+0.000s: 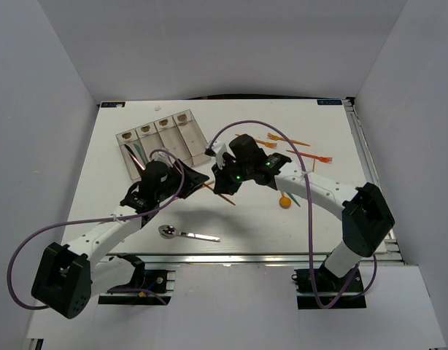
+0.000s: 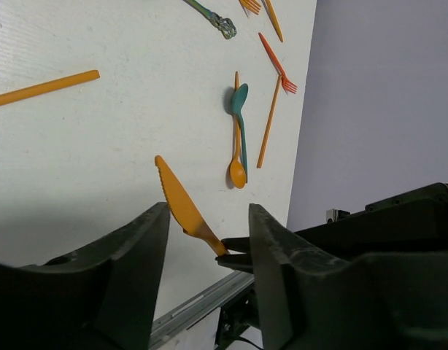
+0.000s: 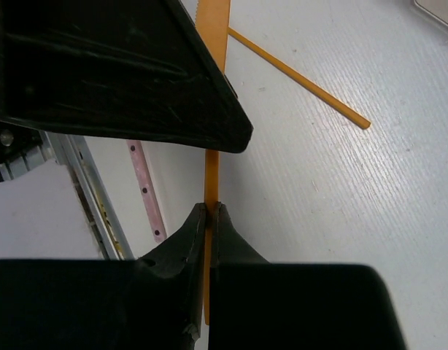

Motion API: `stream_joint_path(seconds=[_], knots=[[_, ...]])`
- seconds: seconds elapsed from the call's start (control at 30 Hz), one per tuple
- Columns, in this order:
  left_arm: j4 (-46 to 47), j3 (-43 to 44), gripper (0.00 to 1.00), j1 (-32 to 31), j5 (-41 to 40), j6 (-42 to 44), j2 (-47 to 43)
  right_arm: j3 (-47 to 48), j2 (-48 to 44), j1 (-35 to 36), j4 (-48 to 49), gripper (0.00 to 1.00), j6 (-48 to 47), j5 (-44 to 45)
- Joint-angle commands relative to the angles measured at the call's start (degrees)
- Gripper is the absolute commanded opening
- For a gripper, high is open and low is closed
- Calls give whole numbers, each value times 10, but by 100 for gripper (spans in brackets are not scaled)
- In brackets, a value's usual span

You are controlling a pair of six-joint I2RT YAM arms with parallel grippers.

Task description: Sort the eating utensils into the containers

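Observation:
An orange plastic knife [image 2: 182, 204] hangs above the table, blade up and to the left in the left wrist view. My right gripper [image 3: 210, 211] is shut on its handle [image 3: 211, 175]. My left gripper [image 2: 208, 240] is open, one finger on each side of the knife with a gap on both sides. In the top view the two grippers meet at mid-table, left [image 1: 202, 179] and right [image 1: 222, 191]. The containers [image 1: 160, 142], clear bins in a row, lie at the back left with a few utensils in them.
A metal spoon [image 1: 186, 234] lies near the front edge. Orange forks [image 1: 322, 157] and an orange spoon [image 1: 284, 202] lie to the right. A teal spoon [image 2: 241, 120], an orange fork [image 2: 276, 65] and an orange stick [image 3: 300, 76] rest on the table.

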Motion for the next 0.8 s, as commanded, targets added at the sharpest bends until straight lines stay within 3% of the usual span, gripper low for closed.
stream_joint_path(seconds=[0.0, 0.07, 0.23, 0.37, 0.4, 0.53, 0.67, 0.77], knots=[[19, 26, 55, -7, -5, 9, 5, 31, -15, 3, 27, 0, 26, -19], [25, 26, 49, -7, -1, 10, 6, 31, -13, 3, 30, 0, 39, -19], [40, 29, 7, -7, 20, 23, 14, 25, -10, 2, 36, 2, 33, -16], [-51, 69, 0, -7, -14, 83, 11, 29, -14, 2, 17, 57, -36, -46], [-111, 96, 0, -3, -31, 99, 9, 31, -15, -5, 3, 86, -102, -88], [-242, 178, 0, 64, -83, 208, 9, 47, -26, -36, -91, 89, -242, -191], [-335, 275, 0, 229, -49, 336, 49, 40, -34, -80, -102, 89, -276, -217], [-403, 365, 0, 315, -38, 398, 115, 36, -42, -101, -99, 89, -280, -221]])
